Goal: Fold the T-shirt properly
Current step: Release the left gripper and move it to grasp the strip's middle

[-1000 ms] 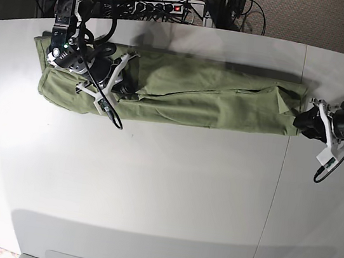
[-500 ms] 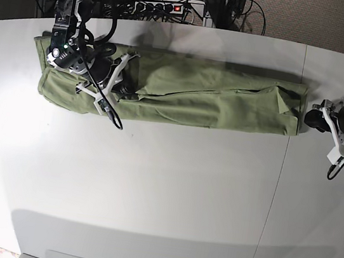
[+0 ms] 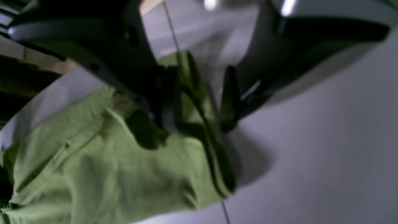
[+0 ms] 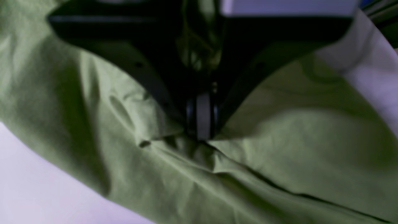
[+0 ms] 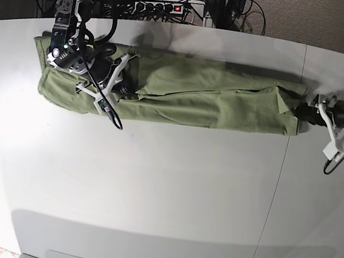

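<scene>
We are pinching the T-shirt [image 5: 183,92] with our right fingers [image 5: 121,87], clamped tight on a fold at its 9 o'clock end. The shirt is lying as a long band across the desk [image 5: 151,184]. At its 3 o'clock edge our left fingers [image 5: 307,113] are standing partly open, straddling the hem.

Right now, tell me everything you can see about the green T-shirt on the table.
The T-shirt is plain sage-green, soft wrinkled cloth, no print. It lies folded into a long narrow band across the far part of the white table. The right gripper is shut on a bunched fold near one end. At the other end the left gripper stands open with the shirt's layered edge between its jaws, not clamped.
</scene>
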You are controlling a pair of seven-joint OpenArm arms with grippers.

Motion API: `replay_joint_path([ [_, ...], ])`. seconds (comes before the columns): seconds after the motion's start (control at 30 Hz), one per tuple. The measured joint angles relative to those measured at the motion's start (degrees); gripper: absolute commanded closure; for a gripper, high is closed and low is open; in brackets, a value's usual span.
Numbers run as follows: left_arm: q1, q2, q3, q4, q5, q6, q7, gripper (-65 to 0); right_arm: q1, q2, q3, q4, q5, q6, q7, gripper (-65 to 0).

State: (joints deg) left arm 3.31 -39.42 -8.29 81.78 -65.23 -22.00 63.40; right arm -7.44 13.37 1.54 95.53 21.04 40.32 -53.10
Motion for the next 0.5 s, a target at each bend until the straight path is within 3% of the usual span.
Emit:
replay_joint_path([
  [0.5, 1.3, 5.8, -0.1, 0.0, -1.1, -0.1, -1.7, -23.4, 0.2, 0.0, 0.0, 0.0, 0.2, 0.0, -0.7, 0.0],
])
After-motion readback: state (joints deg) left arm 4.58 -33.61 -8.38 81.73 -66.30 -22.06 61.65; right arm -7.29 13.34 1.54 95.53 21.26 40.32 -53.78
